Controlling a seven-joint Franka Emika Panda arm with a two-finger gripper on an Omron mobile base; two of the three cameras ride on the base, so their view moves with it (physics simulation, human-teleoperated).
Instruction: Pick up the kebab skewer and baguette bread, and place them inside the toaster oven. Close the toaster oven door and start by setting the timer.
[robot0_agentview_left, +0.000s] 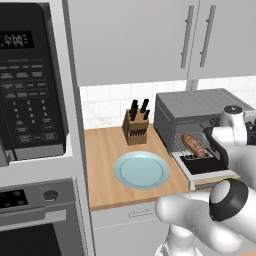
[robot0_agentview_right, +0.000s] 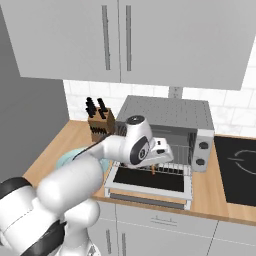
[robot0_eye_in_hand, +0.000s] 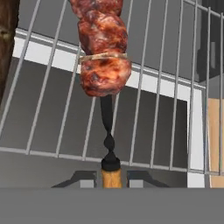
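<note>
Microwave (robot0_agentview_left: 31, 85) display (robot0_agentview_left: 16, 39): pale digits, seemingly "12:00", blurred.
Microwave keypad (robot0_agentview_left: 27, 107): rows of white button labels, too small to read.
Oven control panel (robot0_agentview_left: 14, 198), below the microwave: faint marks, illegible.
Toaster oven (robot0_agentview_right: 170, 131) knob panel (robot0_agentview_right: 202, 152): no legible markings.

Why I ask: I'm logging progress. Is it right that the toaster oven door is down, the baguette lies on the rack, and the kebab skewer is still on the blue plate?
Not quite. The kebab skewer is over the wire rack, its handle between the gripper fingers, as the hand view shows. The blue plate is bare. The toaster oven door is down; the baguette is on the rack.
</note>
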